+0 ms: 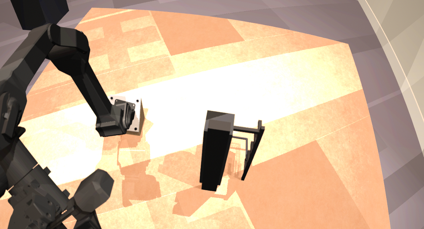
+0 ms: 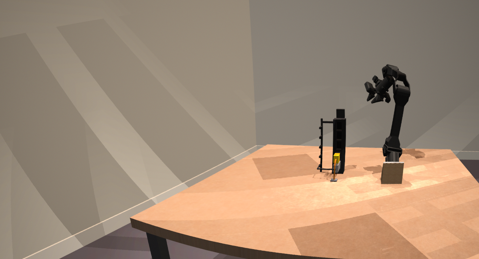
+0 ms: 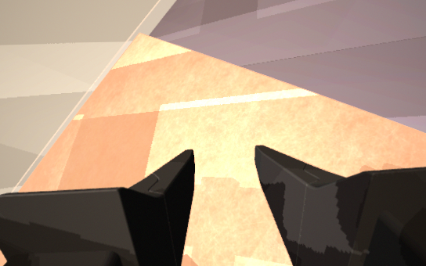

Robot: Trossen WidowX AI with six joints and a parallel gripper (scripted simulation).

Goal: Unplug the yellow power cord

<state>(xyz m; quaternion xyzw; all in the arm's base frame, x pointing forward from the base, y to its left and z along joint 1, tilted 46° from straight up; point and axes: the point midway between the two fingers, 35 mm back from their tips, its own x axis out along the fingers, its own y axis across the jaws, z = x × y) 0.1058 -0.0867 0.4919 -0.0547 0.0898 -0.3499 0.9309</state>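
Observation:
The power strip (image 1: 214,156) (image 2: 342,140) stands upright as a tall black column with several dark recesses. The yellow plug (image 2: 336,157) is at the column's lower end in the exterior view, above a pale grey block (image 2: 337,166); whether it sits in a socket is too small to tell. Its orange cord (image 2: 334,168) runs down to a small grey foot on the table. Plug and cord are hidden in the top view. My gripper (image 2: 372,99) (image 3: 224,155) is open and empty, fingers part way apart, high up and to the right of the strip in the exterior view, touching nothing.
A thin black frame with short pegs (image 1: 252,154) (image 2: 321,150) stands beside the strip on the side away from the arm. The arm's base block (image 1: 138,109) (image 2: 392,172) is on the other side. The table's edge (image 2: 200,238) and the walls lie beyond.

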